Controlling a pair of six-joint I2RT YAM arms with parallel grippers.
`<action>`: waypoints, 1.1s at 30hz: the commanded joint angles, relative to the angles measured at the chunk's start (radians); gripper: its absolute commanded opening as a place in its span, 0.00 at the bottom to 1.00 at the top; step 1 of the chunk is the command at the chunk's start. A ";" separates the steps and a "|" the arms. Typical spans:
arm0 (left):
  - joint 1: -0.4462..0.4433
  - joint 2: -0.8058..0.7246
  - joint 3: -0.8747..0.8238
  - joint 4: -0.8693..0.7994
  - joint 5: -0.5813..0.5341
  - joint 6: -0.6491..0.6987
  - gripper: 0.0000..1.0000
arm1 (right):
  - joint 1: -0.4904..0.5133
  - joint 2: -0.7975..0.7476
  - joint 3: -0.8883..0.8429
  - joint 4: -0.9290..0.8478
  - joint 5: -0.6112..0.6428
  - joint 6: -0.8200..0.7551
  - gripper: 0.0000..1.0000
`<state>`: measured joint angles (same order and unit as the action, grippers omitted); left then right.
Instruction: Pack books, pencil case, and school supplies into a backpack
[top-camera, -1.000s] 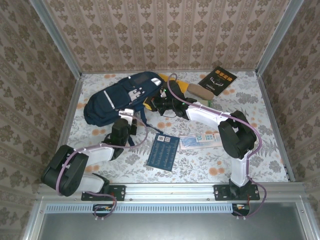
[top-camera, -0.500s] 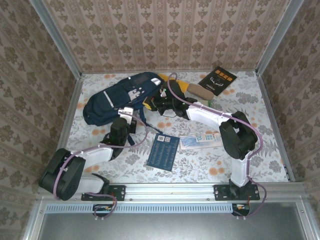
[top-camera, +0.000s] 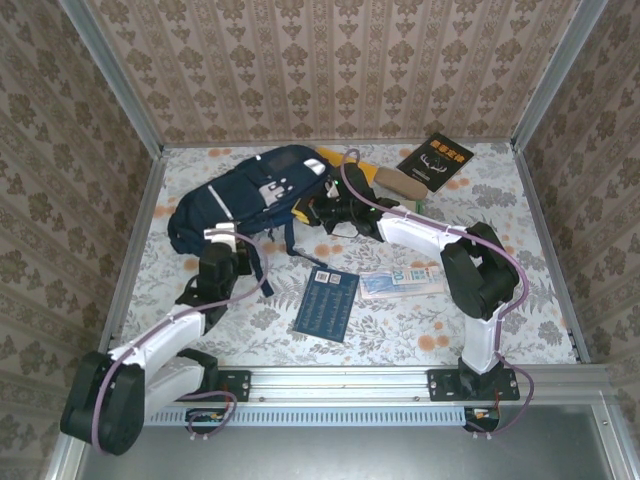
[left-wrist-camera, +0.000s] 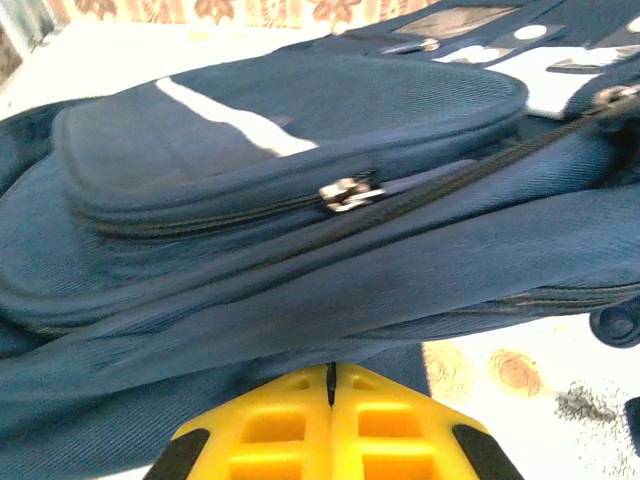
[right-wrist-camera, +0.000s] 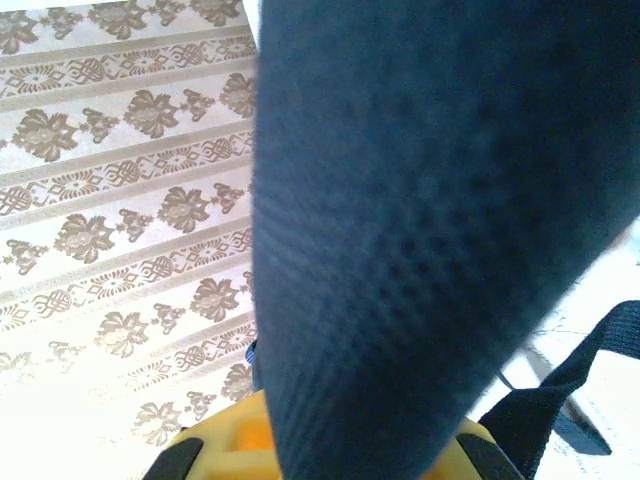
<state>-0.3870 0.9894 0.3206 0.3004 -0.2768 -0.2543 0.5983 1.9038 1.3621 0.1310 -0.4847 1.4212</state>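
The navy backpack lies at the back left, with its front-pocket zip pull in the left wrist view. My left gripper is shut at the bag's near edge, a dark sliver of fabric pinched between its tips. My right gripper is shut on a broad padded navy flap of the backpack, which rises from between its yellow fingers. On the table lie a dark navy book, a black book, a yellow book partly under the bag, a tan oval case and a light-blue pack.
Patterned walls with metal corner posts close in the table on three sides. Loose dark straps trail from the bag toward the navy book. The arm bases stand on the near rail.
My left gripper closed and its arm swung left along the bag's near edge. The right arm and the books stayed put.
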 joint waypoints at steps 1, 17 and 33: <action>0.032 -0.063 -0.004 -0.163 0.010 -0.071 0.00 | -0.023 -0.050 -0.002 0.074 -0.026 -0.003 0.00; -0.119 0.054 -0.036 0.160 0.137 -0.003 0.34 | -0.020 -0.052 0.025 0.066 -0.050 -0.002 0.00; -0.217 0.310 0.120 0.231 -0.043 0.084 0.36 | -0.010 -0.076 0.008 0.058 -0.041 -0.004 0.00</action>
<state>-0.6010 1.2751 0.3996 0.4870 -0.2634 -0.2111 0.5827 1.9022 1.3525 0.1310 -0.4946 1.4170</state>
